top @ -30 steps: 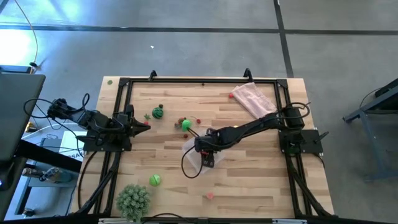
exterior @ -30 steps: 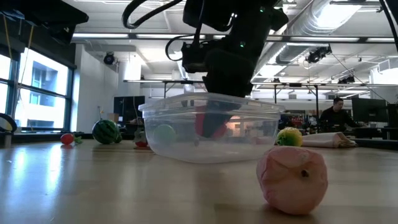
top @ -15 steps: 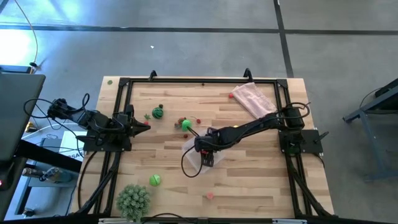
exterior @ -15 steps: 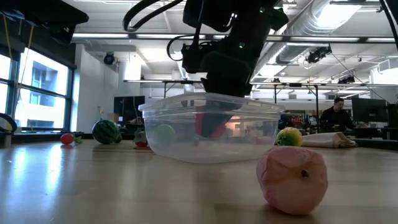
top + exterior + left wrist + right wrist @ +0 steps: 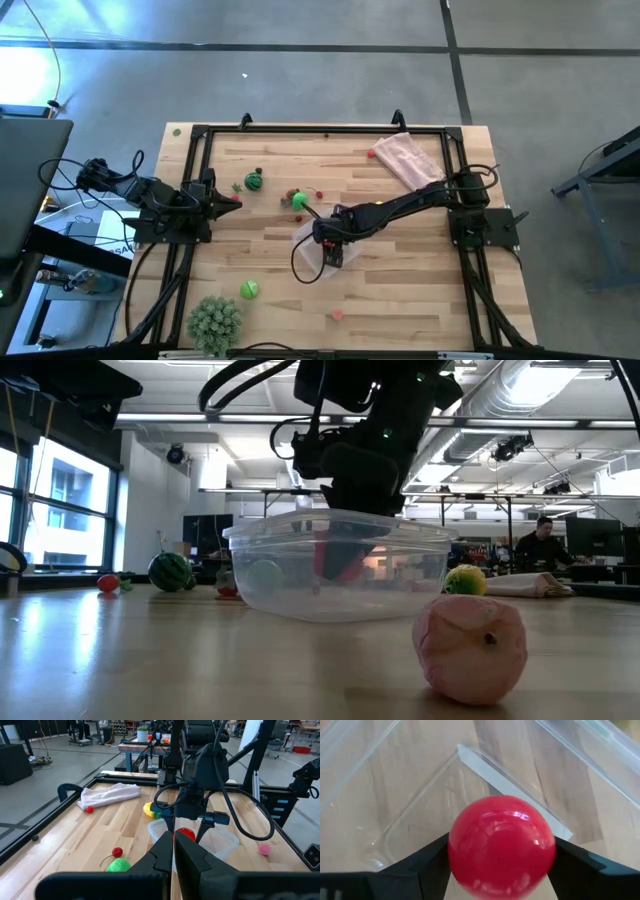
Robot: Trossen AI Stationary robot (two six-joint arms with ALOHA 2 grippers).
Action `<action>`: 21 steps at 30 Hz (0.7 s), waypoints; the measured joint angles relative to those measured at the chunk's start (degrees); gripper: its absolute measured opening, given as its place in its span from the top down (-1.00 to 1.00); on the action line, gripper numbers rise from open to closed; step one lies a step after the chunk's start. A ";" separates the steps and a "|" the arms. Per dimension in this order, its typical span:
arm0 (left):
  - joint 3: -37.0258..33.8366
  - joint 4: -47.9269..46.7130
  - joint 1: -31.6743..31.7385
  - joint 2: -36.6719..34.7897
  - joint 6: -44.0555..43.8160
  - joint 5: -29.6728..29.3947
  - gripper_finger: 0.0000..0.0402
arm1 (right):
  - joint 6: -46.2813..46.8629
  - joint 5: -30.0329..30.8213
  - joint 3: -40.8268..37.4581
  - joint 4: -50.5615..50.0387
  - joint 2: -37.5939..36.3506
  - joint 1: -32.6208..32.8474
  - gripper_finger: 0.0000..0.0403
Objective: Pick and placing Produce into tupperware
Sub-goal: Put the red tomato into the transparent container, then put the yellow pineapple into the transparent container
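While over tupperware (image 5: 335,565) — fingers (image 5: 427,862) wider.

The right arm reaches from the table's right edge toward the middle, its right gripper (image 5: 334,254) pointing down with fingers spread around a red ball, while the left gripper (image 5: 232,203) waits shut near the left edge.

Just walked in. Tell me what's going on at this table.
The right claw is lowered into the clear tupperware mid-table, with a red ball-shaped piece of produce between its fingers, over the container's floor. The left claw waits shut at the table's left edge. More produce is still out on the wood: a striped green piece, a green one and a pink one.
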 joint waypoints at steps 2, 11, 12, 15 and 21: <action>0.00 0.00 0.00 0.00 0.01 0.00 0.96 | -0.06 0.09 0.00 -0.02 0.00 0.00 -0.38; 0.00 0.00 0.00 0.00 0.00 0.00 0.96 | 0.13 -1.24 1.68 -1.83 0.00 0.00 -0.39; 0.00 0.00 -0.02 0.00 0.00 0.00 0.96 | 0.13 -1.32 2.57 -2.56 0.00 0.00 -0.39; 0.00 0.00 -0.01 0.00 0.01 0.00 0.96 | 0.16 -1.66 6.33 -8.24 0.00 0.08 -0.39; 0.00 0.01 -0.01 0.00 0.02 0.00 0.96 | 2.39 0.64 15.58 -21.67 -0.02 1.20 -0.39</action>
